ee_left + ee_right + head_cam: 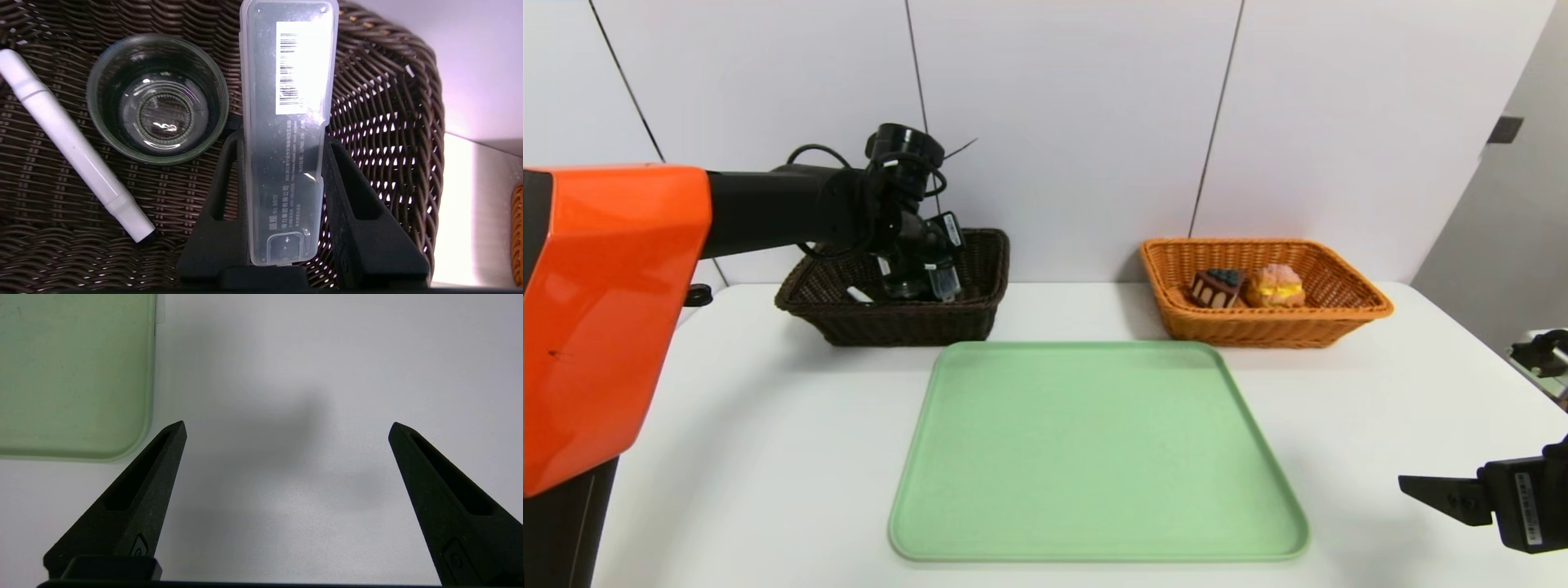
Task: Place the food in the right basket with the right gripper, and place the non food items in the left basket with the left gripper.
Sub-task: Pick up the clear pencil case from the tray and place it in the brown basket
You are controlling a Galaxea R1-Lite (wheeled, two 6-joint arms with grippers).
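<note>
Head view: left gripper [939, 261] in dark basket [907, 322], 10 o'clock of tray [1094, 449]; cake and cream puff [1276, 286] in orange basket [1258, 327], 1 o'clock; left wrist view: fingers [343, 175] clamped on case [286, 163]; right wrist view: right gripper [287, 424] over tabletop [286, 539], fingers wide apart.

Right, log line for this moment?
left gripper: shut on barcoded case, at dark brown basket | right gripper: open, idle over table beside green tray | release: pending

A green tray [1098, 449] lies on the white table [743, 441].
</note>
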